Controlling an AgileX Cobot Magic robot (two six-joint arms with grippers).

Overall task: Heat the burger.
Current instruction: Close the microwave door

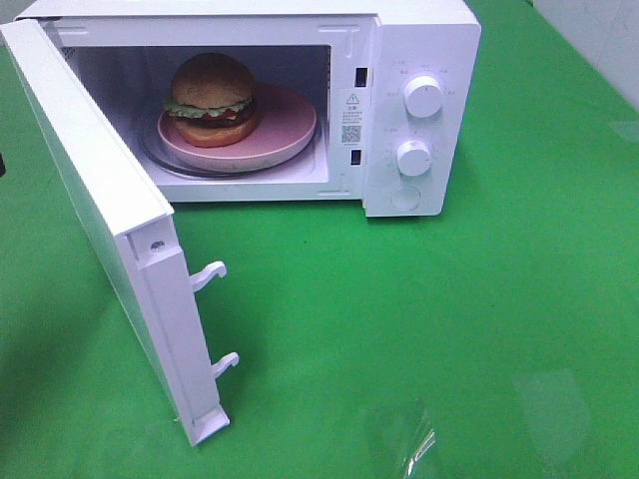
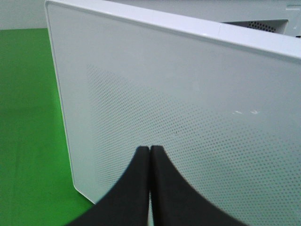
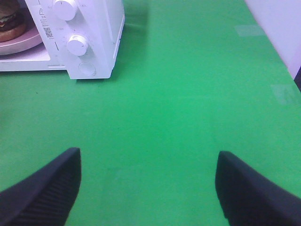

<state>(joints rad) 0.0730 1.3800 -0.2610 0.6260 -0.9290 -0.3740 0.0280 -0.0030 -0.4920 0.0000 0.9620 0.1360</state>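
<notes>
Left tool: fingers pressed together, nothing between them. The tips sit right at the outer face of the microwave door, low on the perforated panel. Can't tell whether they touch it or are just short of it.

Right tool: fingers spread wide and empty, hovering over bare green tabletop, well apart from the microwave. Its camera looks toward the control panel.

Neither tool shows in the high view.

The burger is inside the microwave, sitting on the pink plate on the turntable, upright and off-centre toward the hinge side. The door is swung wide open and its two latch hooks stick out to the right.

My read on the step: loading is done, and closing the door is the job in hand.

- **Next move:** push with the closed left tool on the door's outer face and follow the arc around the hinge. Keep pressing until the hooks seat in the slots on the frame.
- **Contact point:** pushing near the free edge gives better leverage than pushing near the hinge.
- **Risk:** the microwave could slide on the cloth if the push is too hard.
- **After that:** the right tool is probably for the upper knob and lower knob. It would have to close in on one and twist.
</notes>
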